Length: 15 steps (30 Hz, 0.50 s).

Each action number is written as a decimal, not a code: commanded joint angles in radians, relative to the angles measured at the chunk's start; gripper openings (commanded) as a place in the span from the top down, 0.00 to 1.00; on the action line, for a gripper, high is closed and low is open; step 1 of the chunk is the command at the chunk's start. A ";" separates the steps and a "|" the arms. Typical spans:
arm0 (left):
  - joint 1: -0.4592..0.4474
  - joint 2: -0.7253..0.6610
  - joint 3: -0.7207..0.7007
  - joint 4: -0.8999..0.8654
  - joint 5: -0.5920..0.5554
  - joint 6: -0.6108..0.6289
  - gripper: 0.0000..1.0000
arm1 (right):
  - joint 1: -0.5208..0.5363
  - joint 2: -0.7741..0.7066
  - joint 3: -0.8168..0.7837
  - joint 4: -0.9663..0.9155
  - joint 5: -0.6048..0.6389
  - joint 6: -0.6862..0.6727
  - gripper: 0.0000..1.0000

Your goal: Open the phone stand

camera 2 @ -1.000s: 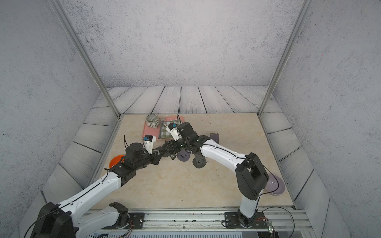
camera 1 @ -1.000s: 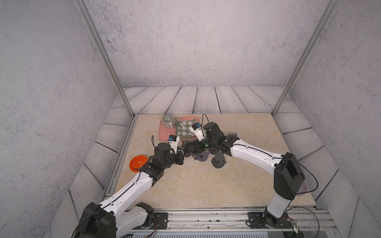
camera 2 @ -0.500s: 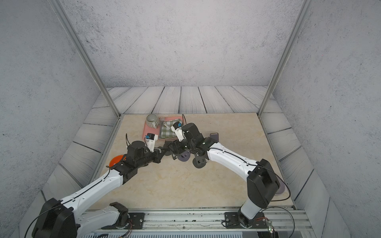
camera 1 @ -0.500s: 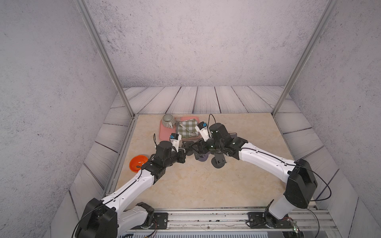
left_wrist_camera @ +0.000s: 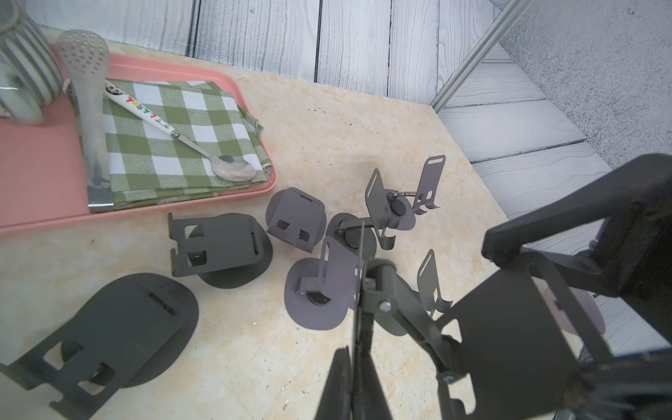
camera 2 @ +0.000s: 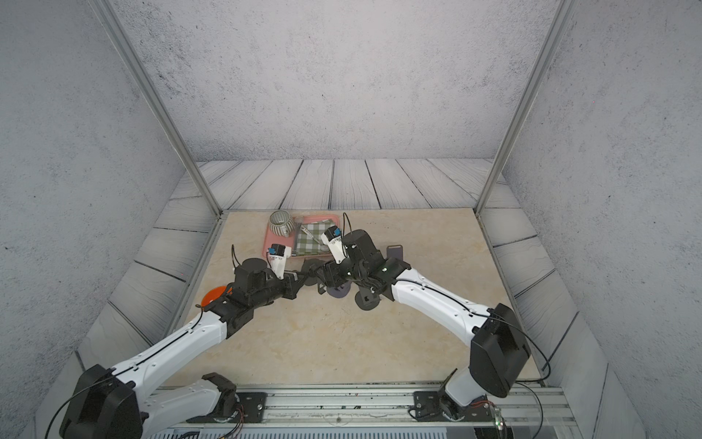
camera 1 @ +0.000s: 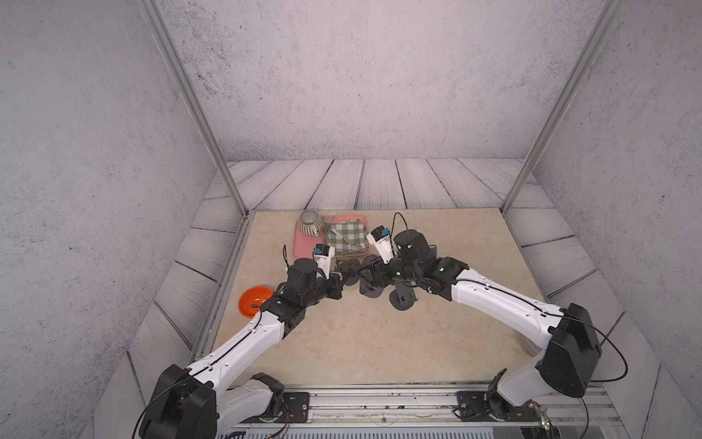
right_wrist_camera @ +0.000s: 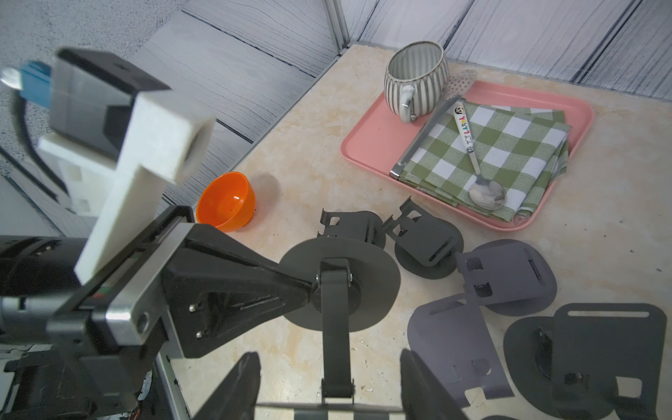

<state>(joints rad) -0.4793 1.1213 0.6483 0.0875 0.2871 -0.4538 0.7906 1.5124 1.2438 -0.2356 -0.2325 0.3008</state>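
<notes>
Two grippers hold one dark grey metal phone stand above the table: left gripper pinched tight on its round base, right gripper clamping its plate. A skewed pull could slip the thin base free onto spare grey stands below. Beige stone-look tabletop, grey textured walls around.

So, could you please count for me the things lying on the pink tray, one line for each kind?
On the pink tray:
striped mug: 1
folded green checked cloth: 1
spoon, lying on the cloth: 1
perforated grey utensil: 1
Total: 4
</notes>
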 commanded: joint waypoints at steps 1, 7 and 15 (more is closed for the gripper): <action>0.062 0.031 -0.006 -0.122 -0.287 -0.045 1.00 | -0.013 -0.080 -0.006 -0.116 0.018 -0.005 0.44; 0.062 0.017 -0.007 -0.126 -0.275 -0.044 1.00 | -0.013 -0.062 0.005 -0.108 0.007 -0.004 0.40; 0.062 0.026 -0.001 -0.079 -0.159 -0.042 1.00 | -0.014 -0.009 0.005 -0.075 -0.021 -0.002 0.01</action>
<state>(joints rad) -0.4145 1.1484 0.6460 -0.0006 0.1322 -0.4854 0.7776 1.5009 1.2457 -0.3000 -0.2337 0.2993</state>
